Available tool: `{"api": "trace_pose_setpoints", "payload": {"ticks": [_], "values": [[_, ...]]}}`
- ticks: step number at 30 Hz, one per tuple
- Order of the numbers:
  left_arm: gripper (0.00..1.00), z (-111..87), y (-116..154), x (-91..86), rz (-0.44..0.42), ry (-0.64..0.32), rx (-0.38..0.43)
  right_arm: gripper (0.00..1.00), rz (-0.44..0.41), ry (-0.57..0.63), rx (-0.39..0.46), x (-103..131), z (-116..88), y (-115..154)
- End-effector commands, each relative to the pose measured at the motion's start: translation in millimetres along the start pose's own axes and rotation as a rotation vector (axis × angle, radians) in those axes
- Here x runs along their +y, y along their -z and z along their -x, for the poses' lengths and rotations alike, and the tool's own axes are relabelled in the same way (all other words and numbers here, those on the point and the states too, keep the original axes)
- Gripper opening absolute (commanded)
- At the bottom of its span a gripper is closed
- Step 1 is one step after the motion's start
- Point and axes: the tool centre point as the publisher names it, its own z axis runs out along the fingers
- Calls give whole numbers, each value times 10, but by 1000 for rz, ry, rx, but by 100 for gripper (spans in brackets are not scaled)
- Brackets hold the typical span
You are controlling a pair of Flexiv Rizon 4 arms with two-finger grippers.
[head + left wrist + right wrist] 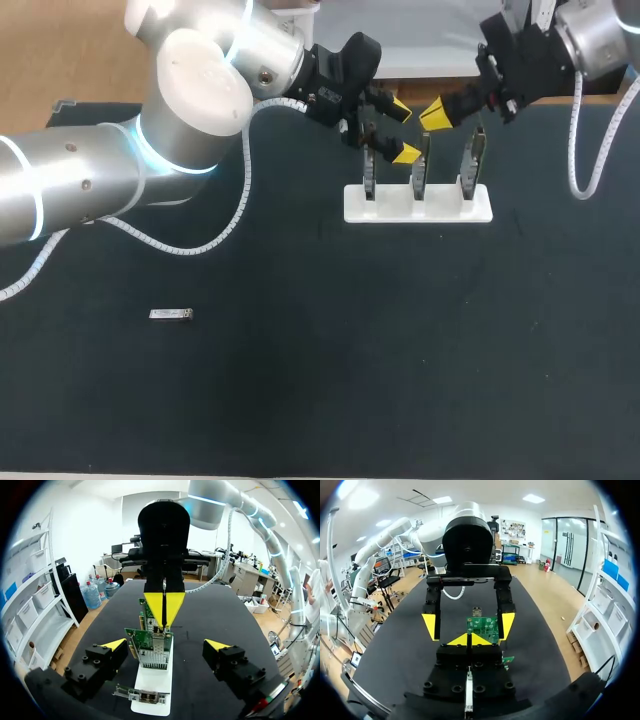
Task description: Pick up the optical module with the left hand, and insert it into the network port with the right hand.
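Optical module is seen lying flat on the black table, alone, towards the left and the near side in the head view, its long axis running across the table, roughly in line with the near edge. Both grippers are held at the far side, well apart from it, over a white stand in which three network cards are set upright. The left gripper is spread wide and holds nothing; in the left wrist view its fingers are seen either side of the row of cards, touching none. The right gripper is clenched, its yellow tips pressed together just beside the left one, with nothing made out between them. From the left gripper the optical module lies leftward and towards the robot; the left arm is judged the better placed, since it comes in from that side. For the pickup, it is judged that the spread fingers would have to be carried back across the table, lowered and set across the module's narrow width, not along its length.
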Motion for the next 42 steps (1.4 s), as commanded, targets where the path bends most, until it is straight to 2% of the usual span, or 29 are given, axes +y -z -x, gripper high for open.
{"api": "trace_pose_setpoints", "payload": {"ticks": [1,8,17,23,31,42], "values": [[100,4,-2,5,0,0,3,0,2,-5,1,-14,-74,-41],[100,4,-2,5,0,0,3,0,2,-10,-3,-19,-76,-41],[100,4,-2,5,0,0,3,0,-14,22,-40,1,61,29],[100,4,-2,5,0,0,3,0,-21,36,-102,-7,136,124],[100,4,-2,5,0,0,3,0,-28,74,-163,-48,183,396],[100,4,-2,5,0,0,3,0,-39,102,-131,-30,76,753]]}}
